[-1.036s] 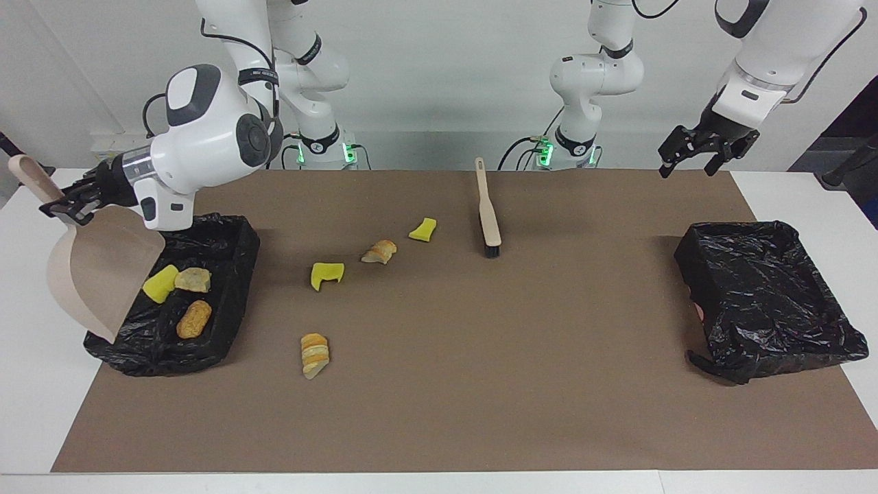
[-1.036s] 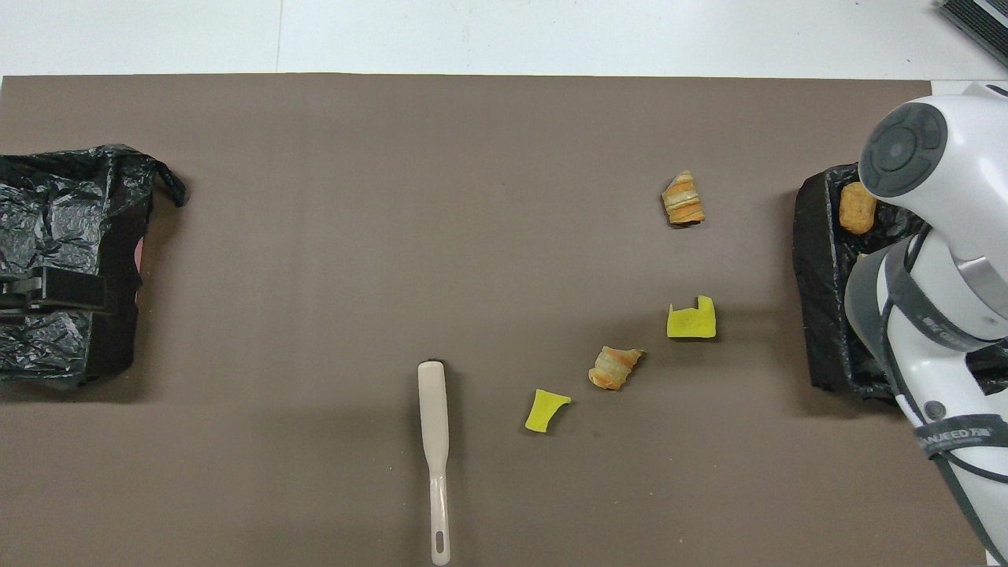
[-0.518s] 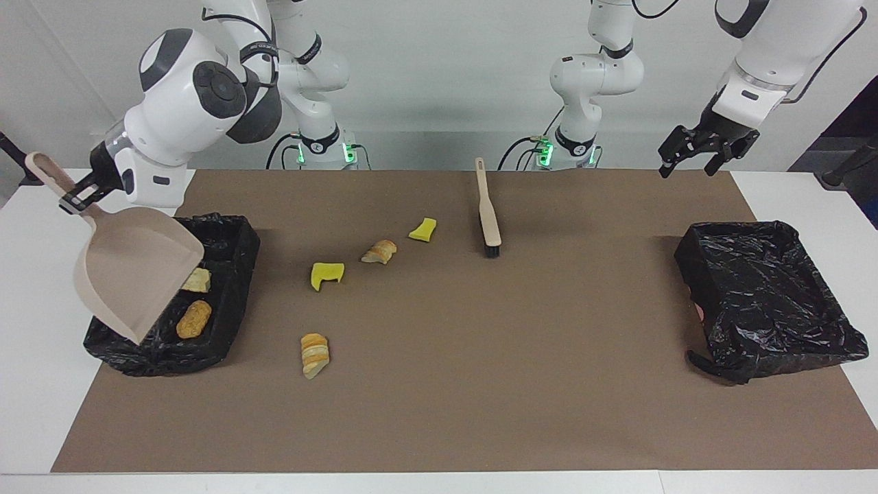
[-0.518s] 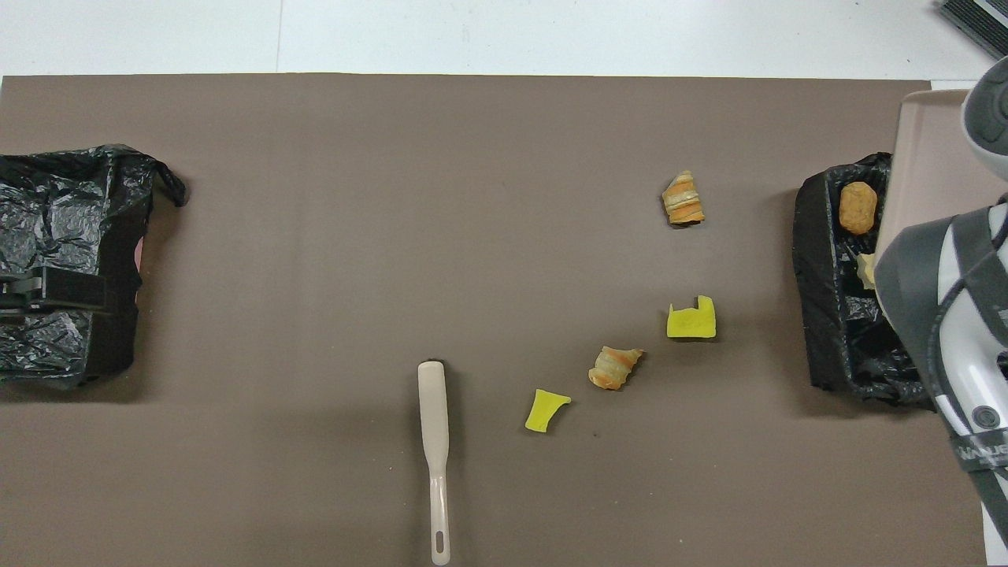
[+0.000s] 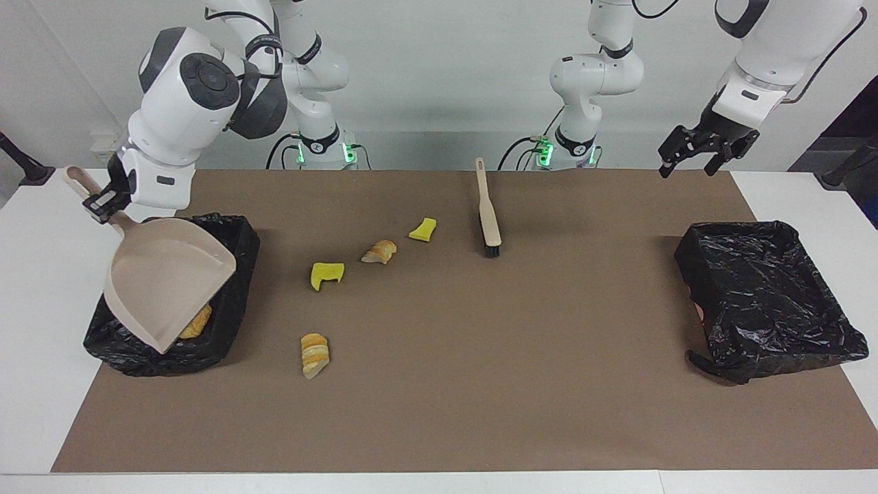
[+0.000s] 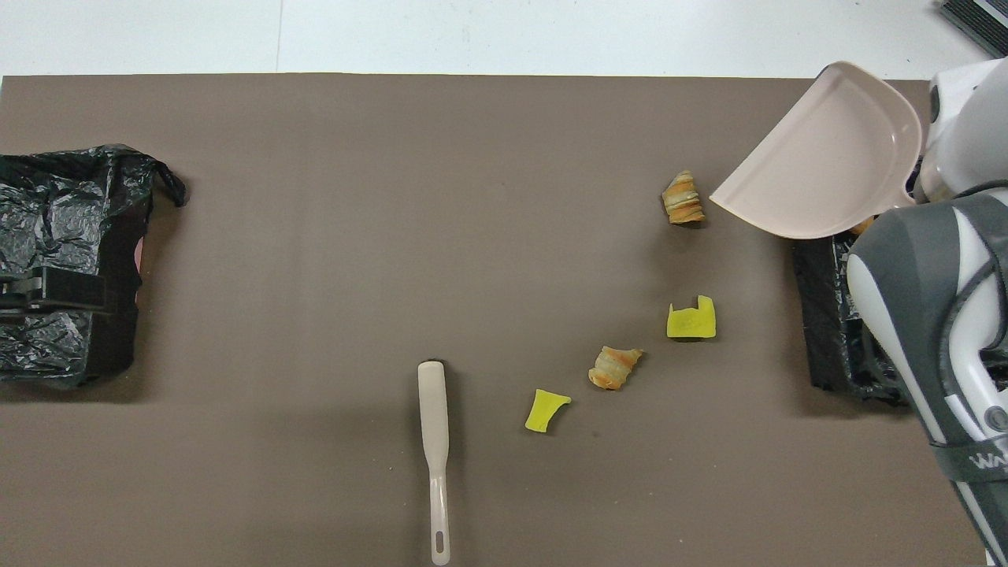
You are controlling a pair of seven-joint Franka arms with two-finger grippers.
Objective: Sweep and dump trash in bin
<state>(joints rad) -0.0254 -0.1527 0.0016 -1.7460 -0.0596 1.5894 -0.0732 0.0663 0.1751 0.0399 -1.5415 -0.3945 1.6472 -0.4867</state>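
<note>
The dustpan (image 5: 164, 288) has swung over the bin (image 5: 236, 302), clamped by the right gripper (image 5: 103, 200); four trash bits (image 5: 327, 273) lie scattered on the mat, one visible binned; the left gripper (image 5: 706, 147) waits, fingers spread.

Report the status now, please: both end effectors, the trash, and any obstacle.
Right end effector shut on dustpan, over bin. Left end effector waiting, raised. Four trash pieces on mat; brush lying untouched. No obstacle.

We see the dustpan (image 5: 168, 285) covering most of the bin (image 5: 233, 302); one bread chunk (image 5: 199, 322) only partly shows.
</note>
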